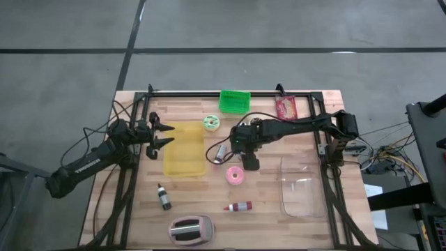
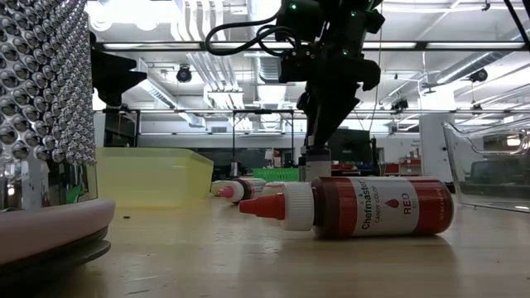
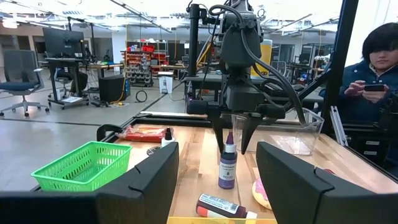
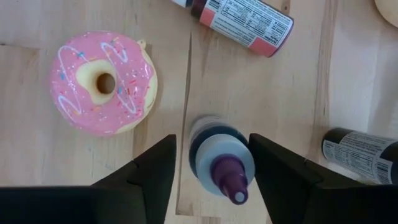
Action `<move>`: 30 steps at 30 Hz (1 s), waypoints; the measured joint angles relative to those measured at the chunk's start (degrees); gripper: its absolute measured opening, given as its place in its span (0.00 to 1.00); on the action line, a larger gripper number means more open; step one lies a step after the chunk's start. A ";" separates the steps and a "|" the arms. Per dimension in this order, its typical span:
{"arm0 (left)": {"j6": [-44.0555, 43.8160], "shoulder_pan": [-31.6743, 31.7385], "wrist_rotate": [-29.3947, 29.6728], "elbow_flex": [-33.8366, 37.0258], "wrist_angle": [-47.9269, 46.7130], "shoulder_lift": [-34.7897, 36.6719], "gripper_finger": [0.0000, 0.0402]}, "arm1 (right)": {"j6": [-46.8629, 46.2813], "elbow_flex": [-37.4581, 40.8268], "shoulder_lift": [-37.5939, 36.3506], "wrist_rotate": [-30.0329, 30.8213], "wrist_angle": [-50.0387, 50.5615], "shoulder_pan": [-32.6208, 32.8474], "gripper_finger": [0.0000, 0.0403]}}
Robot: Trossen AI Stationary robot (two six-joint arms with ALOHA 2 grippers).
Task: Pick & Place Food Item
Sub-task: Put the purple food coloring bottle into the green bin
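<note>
**Studded toaster [image 2: 41, 99] up front, and no pick made behind it**

From where I stood, nothing had been lifted. Near the middle of the wooden table [image 1: 139, 209], the right gripper [image 4: 212, 144] hung straight down over an upright purple-capped bottle [image 3: 227, 167]. Its fingers were parted on either side of the bottle, with a sliver of gap each way and nothing in their hold. I judged the closing, the lift and the placing were all left to do.

The left gripper [image 1: 171, 135] waited at the table's nine o'clock, its fingers spread and empty, beside a yellow tray [image 1: 185, 150].

A clear tub [image 1: 301, 187] sat at four o'clock and a green basket [image 1: 234, 101] at twelve. A pink iced doughnut [image 4: 102, 84] lay flat, just beside the bottle at about seven o'clock from it. A red dye bottle [image 2: 364, 207] lay on its side towards six.

Beyond the table was a bright workshop with strip lights, desks and shelving. A person [image 3: 373, 68] sat at the far side, holding a phone.
</note>
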State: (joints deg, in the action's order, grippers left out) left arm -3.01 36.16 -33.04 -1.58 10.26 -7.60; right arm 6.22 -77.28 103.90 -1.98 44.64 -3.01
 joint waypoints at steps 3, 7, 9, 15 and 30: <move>0.00 0.00 0.00 0.00 0.00 0.00 0.55 | -0.04 0.02 0.00 0.02 0.00 0.00 0.40; 0.02 0.00 0.00 0.00 0.00 0.00 0.55 | -0.24 0.02 0.00 0.00 -0.06 0.00 0.29; 0.04 0.00 0.02 0.00 0.00 0.00 0.55 | -0.38 0.02 0.00 -0.02 -0.04 0.00 0.27; 0.20 0.02 0.00 0.00 0.00 0.00 0.55 | -0.65 -0.18 0.00 0.00 0.09 0.03 0.27; 0.44 0.01 0.00 0.00 0.00 0.00 0.55 | 1.97 -7.16 0.11 0.62 0.17 0.05 0.27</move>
State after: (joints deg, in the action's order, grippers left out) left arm -2.57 36.17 -33.04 -1.58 10.26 -7.60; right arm 8.18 -84.43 104.01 -1.35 44.81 -2.96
